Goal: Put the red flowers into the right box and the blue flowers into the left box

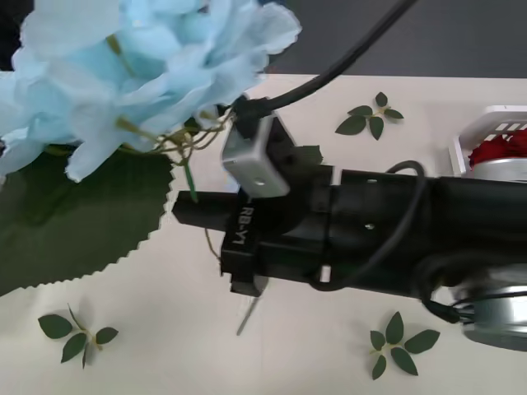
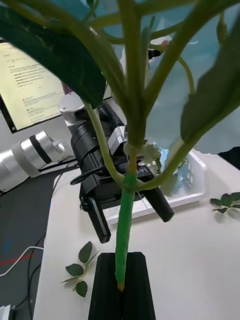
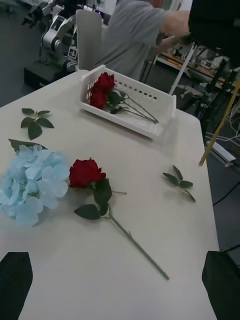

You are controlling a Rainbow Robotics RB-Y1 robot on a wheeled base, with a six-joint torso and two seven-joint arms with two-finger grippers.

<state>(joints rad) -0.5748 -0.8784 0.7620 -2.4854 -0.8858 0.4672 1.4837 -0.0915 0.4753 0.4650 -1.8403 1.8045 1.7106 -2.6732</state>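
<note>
Roses (image 3: 102, 90) already in right box (image 3: 160, 117); right pincer (image 2: 121, 285) clamped on blue flower stem (image 2: 125, 220), left pincer (image 3: 120, 280) wide open, empty; one rose (image 3: 86, 172) and hydrangea (image 3: 32, 182) left on counter (image 3: 150, 165).

White "RB-Y1" lettering stands on the black right arm (image 1: 247, 229).

Place: we take this for a robotics lab or workshop.
Counter: we see a plain white counter (image 3: 150, 165) on a dark floor.
Machines: a second robot arm (image 3: 62, 32) stands behind it.
Screen: we spot a lit monitor (image 2: 30, 85) showing text.
Clutter: a workbench with gear (image 3: 187, 52) and loose cables (image 3: 222, 187) lie beyond the counter's edge.
</note>
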